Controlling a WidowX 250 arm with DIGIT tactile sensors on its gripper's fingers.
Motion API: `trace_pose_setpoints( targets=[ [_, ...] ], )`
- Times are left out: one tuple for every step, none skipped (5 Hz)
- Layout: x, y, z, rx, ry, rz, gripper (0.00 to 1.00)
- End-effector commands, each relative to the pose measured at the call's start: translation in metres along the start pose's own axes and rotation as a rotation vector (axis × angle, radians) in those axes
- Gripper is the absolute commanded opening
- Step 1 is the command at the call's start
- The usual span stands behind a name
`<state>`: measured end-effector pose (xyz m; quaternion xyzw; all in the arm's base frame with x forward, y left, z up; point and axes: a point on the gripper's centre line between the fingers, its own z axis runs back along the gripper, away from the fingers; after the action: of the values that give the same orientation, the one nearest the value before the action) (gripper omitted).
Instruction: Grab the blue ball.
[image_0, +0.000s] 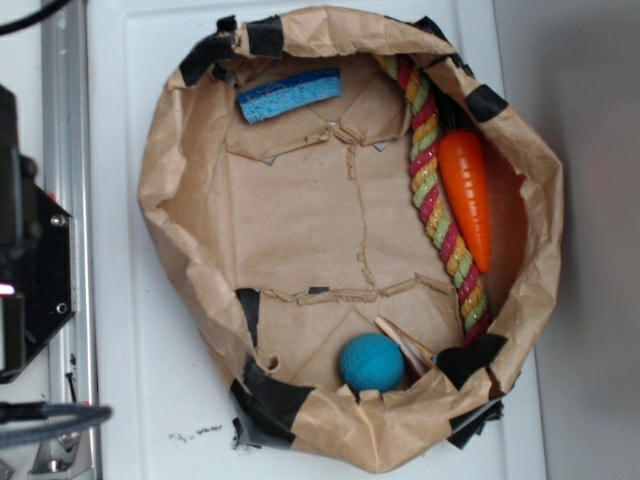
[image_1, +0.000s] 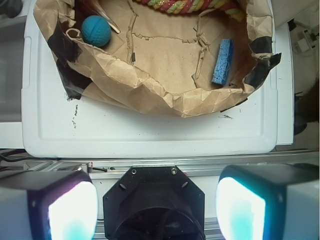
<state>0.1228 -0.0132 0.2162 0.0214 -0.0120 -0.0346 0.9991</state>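
Black octagonal mounting plate (image_1: 154, 200) with small screws; two jaws, black-edged, pale glowing pads (image_1: 72, 212).

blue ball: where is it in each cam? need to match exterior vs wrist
Exterior: the blue ball lies low and right of centre, inside the paper bag near its bottom rim.
Wrist: the blue ball sits top left, just inside the bag's crumpled edge.
Shared landmark: the blue sponge, at the far end of the bag floor from the ball in both views.
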Motion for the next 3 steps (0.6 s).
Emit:
trace_pose_setpoints(
  targets=[
    [0.002,0.000,0.004,0.002,-0.010,-0.007,1.00],
    [0.052,0.005,-0.005,-0.135,0.014,0.248,1.00],
    [0.099,0.016,-0.009,-0.200,-0.016,0.455,1.00]
  ],
)
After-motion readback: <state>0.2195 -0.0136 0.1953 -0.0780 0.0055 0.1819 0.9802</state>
